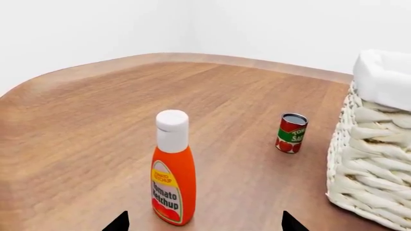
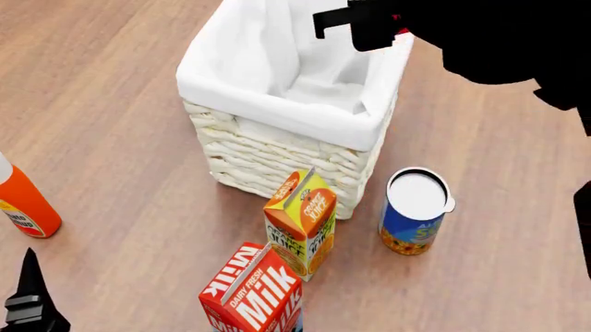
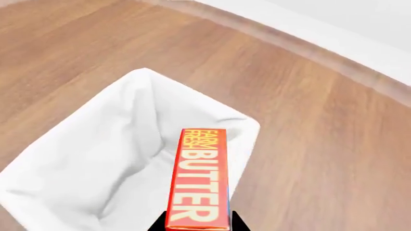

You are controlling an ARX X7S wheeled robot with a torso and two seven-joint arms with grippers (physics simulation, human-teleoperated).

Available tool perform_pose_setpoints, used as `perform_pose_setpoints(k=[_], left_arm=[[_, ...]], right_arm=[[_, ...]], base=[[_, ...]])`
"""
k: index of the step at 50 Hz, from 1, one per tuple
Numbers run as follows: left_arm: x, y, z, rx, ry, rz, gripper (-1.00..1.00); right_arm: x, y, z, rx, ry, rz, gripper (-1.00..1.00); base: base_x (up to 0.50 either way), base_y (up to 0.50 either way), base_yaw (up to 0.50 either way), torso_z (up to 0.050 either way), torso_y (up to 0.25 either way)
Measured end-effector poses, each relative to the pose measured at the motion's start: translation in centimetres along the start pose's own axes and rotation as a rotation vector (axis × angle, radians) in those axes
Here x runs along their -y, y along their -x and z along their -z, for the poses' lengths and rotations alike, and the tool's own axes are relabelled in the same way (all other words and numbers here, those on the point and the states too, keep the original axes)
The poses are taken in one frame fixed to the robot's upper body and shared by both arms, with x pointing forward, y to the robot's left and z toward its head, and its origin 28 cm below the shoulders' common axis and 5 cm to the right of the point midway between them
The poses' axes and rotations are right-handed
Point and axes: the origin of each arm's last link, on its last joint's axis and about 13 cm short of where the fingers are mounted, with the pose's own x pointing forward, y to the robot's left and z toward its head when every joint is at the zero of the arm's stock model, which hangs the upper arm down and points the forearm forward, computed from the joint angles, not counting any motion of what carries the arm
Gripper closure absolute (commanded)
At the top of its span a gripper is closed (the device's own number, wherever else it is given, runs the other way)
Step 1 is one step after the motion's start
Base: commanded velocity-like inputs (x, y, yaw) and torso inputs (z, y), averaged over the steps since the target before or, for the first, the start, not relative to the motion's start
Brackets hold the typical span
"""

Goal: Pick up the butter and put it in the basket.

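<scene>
Butter (image 3: 198, 178) held above the basket (image 2: 277, 149) by the right end effector (image 3: 198, 226).

In the head view, an orange juice carton (image 2: 301, 223) stands touching the basket's near wall at 6 o'clock, a milk carton (image 2: 254, 294) nearer the robot, a blue can (image 2: 416, 211) at 5 o'clock, and a ketchup bottle (image 2: 23, 204) well apart at 8 o'clock on the surface (image 2: 102, 124). The butter's long axis runs straight out from the clamped fingers, over the open liner. The left end effector (image 1: 204, 222) hangs with fingers spread wide near the ketchup, a tomato can (image 1: 292, 133) beyond.

Wood-grain tabletop (image 1: 96, 125), brown, rounded corner and edge. Plain white wall (image 1: 96, 29) right behind it. Even, soft light, faint shadows.
</scene>
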Motion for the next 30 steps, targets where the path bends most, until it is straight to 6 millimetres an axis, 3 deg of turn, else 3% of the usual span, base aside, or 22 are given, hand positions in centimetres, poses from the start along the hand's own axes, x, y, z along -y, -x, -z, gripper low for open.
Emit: perform_pose_setpoints(k=[14,30], left_arm=[[0.0,0.1,-0.1,0.0,0.003,-0.002,-1.0],[0.0,0.3,-0.2,-0.001,0.002,-0.002,-1.0]], right_arm=[[-1.5,-2.3,-0.7,-0.015,0.032,-0.105,1.0],[-2.6,-3.4,-1.5,-0.011,0.05,-0.199,1.0]], base=[[0.0,0.0,0.0,0.001,0.001],[0.0,0.0,0.0,0.0,0.001]])
